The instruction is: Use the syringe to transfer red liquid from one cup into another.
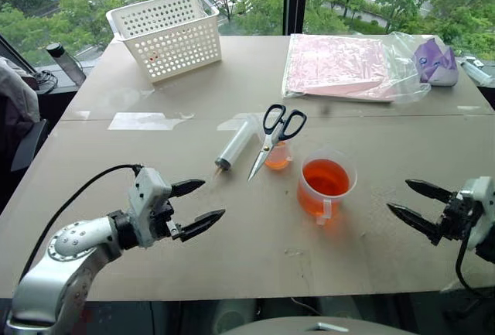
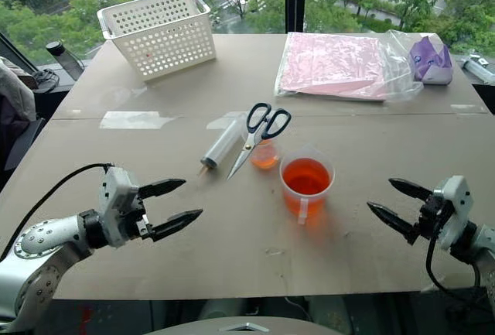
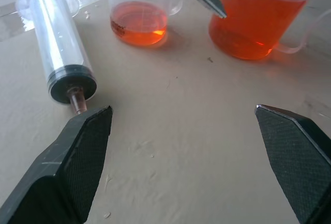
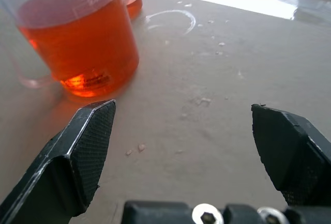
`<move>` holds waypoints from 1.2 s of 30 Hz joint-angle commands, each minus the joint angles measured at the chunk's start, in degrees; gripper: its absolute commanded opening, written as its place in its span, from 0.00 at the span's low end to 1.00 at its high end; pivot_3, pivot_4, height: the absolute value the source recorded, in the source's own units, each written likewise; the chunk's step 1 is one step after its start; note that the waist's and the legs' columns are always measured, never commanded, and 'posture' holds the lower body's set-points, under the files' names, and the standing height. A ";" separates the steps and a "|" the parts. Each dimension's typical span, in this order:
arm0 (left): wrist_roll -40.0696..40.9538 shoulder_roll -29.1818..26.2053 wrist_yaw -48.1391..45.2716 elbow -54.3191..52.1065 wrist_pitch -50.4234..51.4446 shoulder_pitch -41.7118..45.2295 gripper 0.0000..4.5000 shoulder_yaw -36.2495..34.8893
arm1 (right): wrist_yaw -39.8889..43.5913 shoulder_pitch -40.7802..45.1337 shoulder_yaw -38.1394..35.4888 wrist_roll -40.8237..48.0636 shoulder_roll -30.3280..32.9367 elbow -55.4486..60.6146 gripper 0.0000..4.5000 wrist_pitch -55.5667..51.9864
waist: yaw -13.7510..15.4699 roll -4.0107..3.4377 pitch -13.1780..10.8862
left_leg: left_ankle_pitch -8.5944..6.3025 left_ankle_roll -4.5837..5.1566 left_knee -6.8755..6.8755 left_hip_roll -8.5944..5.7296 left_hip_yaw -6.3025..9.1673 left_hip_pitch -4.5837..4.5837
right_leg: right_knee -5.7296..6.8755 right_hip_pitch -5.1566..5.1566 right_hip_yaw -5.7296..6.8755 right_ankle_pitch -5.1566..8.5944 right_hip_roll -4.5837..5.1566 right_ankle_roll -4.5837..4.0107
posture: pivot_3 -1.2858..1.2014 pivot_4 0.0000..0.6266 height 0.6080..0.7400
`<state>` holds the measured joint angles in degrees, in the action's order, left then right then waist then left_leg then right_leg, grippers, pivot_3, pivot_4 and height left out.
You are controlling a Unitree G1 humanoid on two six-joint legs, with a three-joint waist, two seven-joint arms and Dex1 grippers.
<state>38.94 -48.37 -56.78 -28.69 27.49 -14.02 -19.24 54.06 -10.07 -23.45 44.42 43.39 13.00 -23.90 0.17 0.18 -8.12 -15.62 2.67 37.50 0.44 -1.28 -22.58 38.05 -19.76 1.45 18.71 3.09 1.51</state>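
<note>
**Both hands spread and empty over the table, syringe and cups lying between them**

The robot's left hand point(image 1: 197, 202) hovers above the tan table point(image 1: 180, 203) at about eight o'clock from the cluster of task items, its forearm reaching in from the near left corner and its two black fingers parted wide, pointing toward two o'clock and holding nothing. The right hand point(image 1: 408, 199) hangs at the near right edge, fingers likewise spread and empty, aimed toward ten o'clock.

The syringe point(image 1: 236, 143) lies flat on the table at roughly one o'clock from the left hand, well apart from it, its orange-tinted tip turned toward the near side; in the left wrist view that tip sits just beyond one fingertip point(image 3: 93, 125). Black-handled scissors point(image 1: 274, 135) lie just beside the syringe at its three o'clock, blades pointing to the near side, with the pivot partly overlapping the small cup point(image 1: 278, 155), which holds a shallow layer of red liquid point(image 1: 278, 162). The larger handled cup point(image 1: 326, 186), well filled with the same liquid, stands at four o'clock from the small cup and at about nine o'clock from the right hand, clear of it.

At the far side stand a white perforated basket point(image 1: 166, 35), a clear bag with pink sheets point(image 1: 340, 66) and a purple-and-white object point(image 1: 435, 63).
</note>
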 commanded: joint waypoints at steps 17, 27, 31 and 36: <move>8.81 -7.86 -2.29 0.22 6.79 17.02 1.00 -7.24 | -30.96 57.44 13.20 17.65 -13.24 -20.37 1.00 -51.52 | -0.68 0.24 -0.37 | 0.17 -0.28 -0.04 -0.01 0.00 -0.35 | -0.09 -0.19 0.07 -0.01 -0.08 0.04 | 0.52 0.24 1.00; 10.67 -7.09 3.24 -4.10 9.86 18.40 1.00 -7.39 | -29.54 67.26 15.62 10.58 -19.81 -32.03 1.00 -56.24 | -0.99 0.25 -0.37 | 0.20 -0.32 -0.06 -0.01 -0.02 -0.62 | 0.00 -0.53 0.04 -0.02 -0.12 0.04 | 0.52 0.24 1.00; 12.11 -6.87 4.64 -5.31 10.84 18.22 1.00 -7.43 | -28.90 69.25 14.69 8.64 -21.95 -35.06 1.00 -56.10 | -1.02 0.26 -0.37 | 0.23 -0.36 0.23 -0.01 -0.03 -1.21 | 0.71 -1.24 0.02 -0.02 -0.14 0.05 | 0.52 0.24 1.00; 12.48 -6.54 5.83 -5.81 11.19 17.62 1.00 -7.29 | -28.31 70.95 12.54 7.76 -23.40 -37.32 1.00 -56.29 | -1.03 0.26 -0.37 | 0.25 -0.39 0.31 -0.01 -0.03 -1.22 | 0.80 -1.27 0.01 -0.02 -0.16 0.05 | 0.52 0.24 1.00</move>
<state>50.87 -54.84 -51.20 -33.00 38.93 3.81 -24.89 24.75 59.27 -8.72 51.94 19.97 -24.61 -79.98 -0.86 0.43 -8.48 -15.36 2.29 37.86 0.42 -1.32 -23.80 38.84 -21.04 1.46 18.69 2.92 1.56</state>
